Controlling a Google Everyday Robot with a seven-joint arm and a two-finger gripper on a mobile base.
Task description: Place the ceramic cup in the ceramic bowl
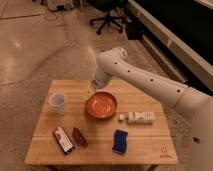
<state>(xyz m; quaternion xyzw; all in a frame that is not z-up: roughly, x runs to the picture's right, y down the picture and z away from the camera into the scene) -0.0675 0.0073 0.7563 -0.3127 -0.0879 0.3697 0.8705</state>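
Nothing done yet. Ceramic cup (58, 102) stands on the table (145, 142) at 9 o'clock of the empty ceramic bowl (101, 105), apart. Gripper (90, 92) hovers at bowl's 10 o'clock rim, carrying nothing; wide or narrow, can't tell. Grasp, carry and placing are left.

Warm indoor light falls from above. The polished floor (30, 47) carries broad pale glare patches at the left. The desk (150, 145) is evenly lit, with soft, short shadows beside its things. The ceramic bowl (101, 105) has a glossy sheen inside. The pincer (91, 90), high over the desk by the bowl's left rim, looks washed out. The upper right lies dark.
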